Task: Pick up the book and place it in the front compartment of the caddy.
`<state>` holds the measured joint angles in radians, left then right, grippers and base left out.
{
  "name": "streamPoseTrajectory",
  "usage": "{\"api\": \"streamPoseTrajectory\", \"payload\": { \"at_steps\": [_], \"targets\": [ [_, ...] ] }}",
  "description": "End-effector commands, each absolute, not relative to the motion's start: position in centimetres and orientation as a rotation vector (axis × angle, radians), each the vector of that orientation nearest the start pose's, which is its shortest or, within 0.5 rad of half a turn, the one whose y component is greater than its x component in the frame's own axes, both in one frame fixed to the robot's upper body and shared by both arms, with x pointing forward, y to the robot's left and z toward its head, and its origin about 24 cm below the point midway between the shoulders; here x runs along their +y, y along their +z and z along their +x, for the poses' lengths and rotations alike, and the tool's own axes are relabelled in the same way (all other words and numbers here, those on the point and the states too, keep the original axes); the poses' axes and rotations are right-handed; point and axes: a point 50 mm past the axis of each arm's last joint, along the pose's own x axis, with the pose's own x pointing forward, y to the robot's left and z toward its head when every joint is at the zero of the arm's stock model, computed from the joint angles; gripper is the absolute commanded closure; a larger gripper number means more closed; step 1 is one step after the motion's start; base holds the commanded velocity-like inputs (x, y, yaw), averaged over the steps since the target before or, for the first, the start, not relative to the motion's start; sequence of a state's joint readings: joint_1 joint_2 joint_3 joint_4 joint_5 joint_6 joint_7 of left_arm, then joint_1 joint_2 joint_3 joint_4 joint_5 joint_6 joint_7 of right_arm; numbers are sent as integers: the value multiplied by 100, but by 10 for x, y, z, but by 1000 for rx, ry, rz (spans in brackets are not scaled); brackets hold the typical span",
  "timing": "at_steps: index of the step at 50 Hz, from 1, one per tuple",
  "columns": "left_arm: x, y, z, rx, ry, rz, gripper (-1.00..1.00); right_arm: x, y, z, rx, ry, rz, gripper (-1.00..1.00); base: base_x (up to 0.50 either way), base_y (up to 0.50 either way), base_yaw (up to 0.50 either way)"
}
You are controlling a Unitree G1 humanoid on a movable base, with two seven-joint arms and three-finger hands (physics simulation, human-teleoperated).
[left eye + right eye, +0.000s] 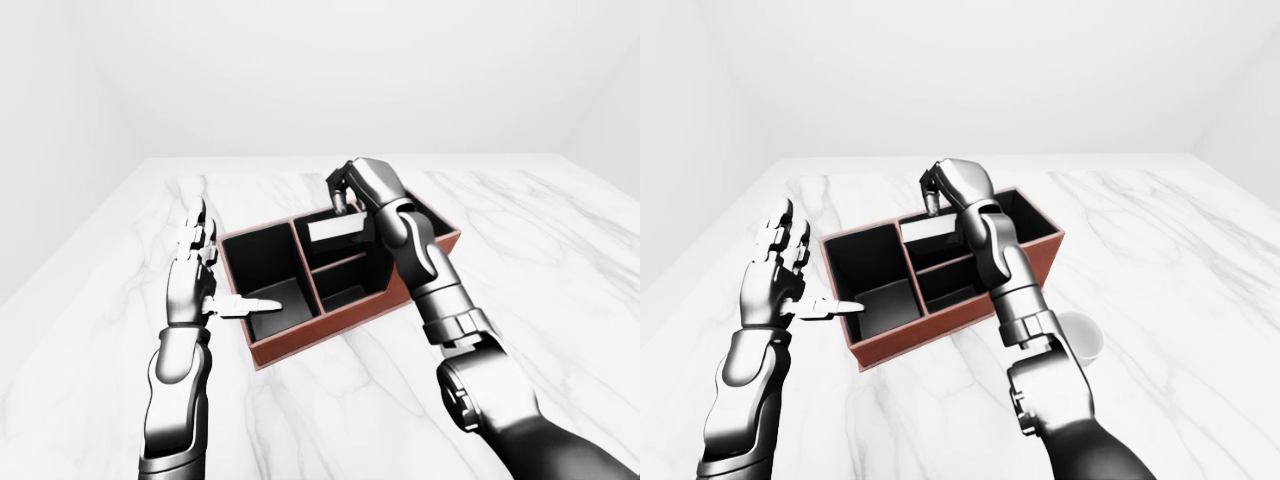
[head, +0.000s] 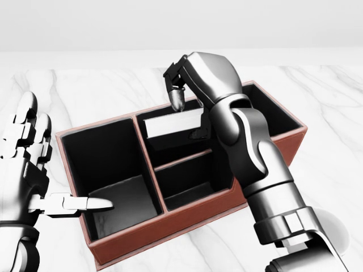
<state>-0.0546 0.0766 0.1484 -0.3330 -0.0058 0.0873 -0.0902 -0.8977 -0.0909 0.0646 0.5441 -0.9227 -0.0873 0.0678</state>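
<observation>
The book [image 2: 173, 123] shows its white page edge and stands tilted inside the upper middle compartment of the red-brown caddy [image 2: 170, 224]. My right hand [image 2: 180, 93] hangs right over it with its fingers curled, one fingertip [image 2: 177, 101] just above the book's top edge. A dark part of the hand sits by the book's right end, and I cannot tell whether it touches the book. My left hand [image 2: 39, 170] is open beside the caddy's left wall, fingers spread upward and thumb pointing right over the large left compartment.
The caddy has a large left compartment [image 2: 110, 170], a lower middle one [image 2: 187, 181] and a right one behind my forearm. It rests on a white marble table [image 1: 560, 260]. A white cup [image 1: 1080, 335] stands to the right of my right arm.
</observation>
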Motion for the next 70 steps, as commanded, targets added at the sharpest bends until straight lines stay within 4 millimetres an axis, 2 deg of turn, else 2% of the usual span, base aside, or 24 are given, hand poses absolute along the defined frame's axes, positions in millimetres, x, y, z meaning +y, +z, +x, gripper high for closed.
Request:
{"api": "streamPoseTrajectory", "payload": {
  "at_steps": [1,27,38,70],
  "targets": [
    [186,127,252,-304,38,94,-100,-76,202,388,-473,115,-1084,100,0,0,0],
    [187,128,252,-308,40,94,-100,-74,192,398,-430,94,-1096,100,0,0,0],
    [188,137,250,-345,46,88,-100,-72,185,402,-406,84,-1116,100,0,0,0],
    [189,135,251,-335,48,87,-100,-73,176,409,-372,53,-1154,100,0,0,0]
  ]
}}
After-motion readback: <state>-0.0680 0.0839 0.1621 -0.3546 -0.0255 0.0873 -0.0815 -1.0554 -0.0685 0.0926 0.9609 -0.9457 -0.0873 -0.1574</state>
